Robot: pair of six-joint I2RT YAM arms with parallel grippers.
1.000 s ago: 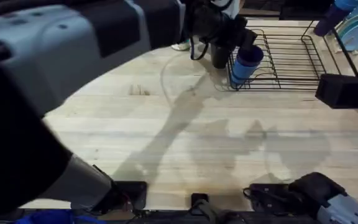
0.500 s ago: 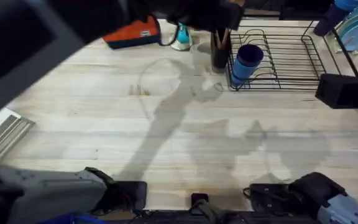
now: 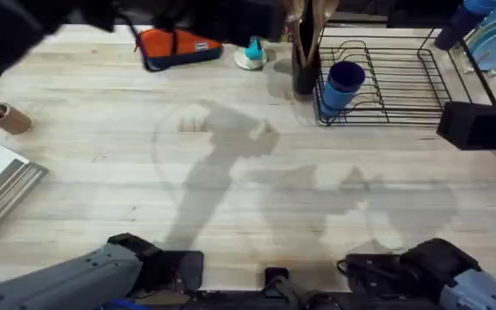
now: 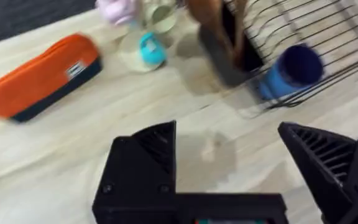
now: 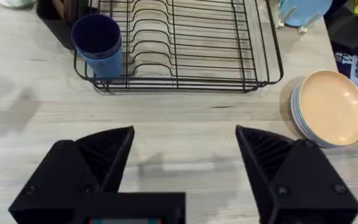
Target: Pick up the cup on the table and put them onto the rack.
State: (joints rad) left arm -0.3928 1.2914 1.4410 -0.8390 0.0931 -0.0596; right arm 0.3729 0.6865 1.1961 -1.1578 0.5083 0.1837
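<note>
The blue cup point(image 3: 344, 84) sits inside the black wire rack point(image 3: 403, 79) at its left end, mouth up, right beside a dark utensil holder point(image 3: 304, 71). In the left wrist view my left gripper point(image 4: 229, 149) hangs open over bare wood, well short of the cup point(image 4: 291, 71), with nothing between its fingers point(image 4: 157, 149). The right wrist view has my right gripper point(image 5: 185, 155) open and empty above the table, looking at the cup point(image 5: 98, 42) and the rack point(image 5: 191, 50) from a distance.
An orange pencil case point(image 3: 175, 45) and a small teal item point(image 3: 252, 53) lie at the back left of the rack. A stack of plates point(image 5: 331, 109) lies right of the rack, near a black box point(image 3: 480, 125). A grey flat object point(image 3: 3, 185) lies at the left edge.
My left arm has drawn back from the rack and swung away to the left, uncovering the pencil case and the table's left side. The cup has stayed in the rack. The right arm has not moved.
</note>
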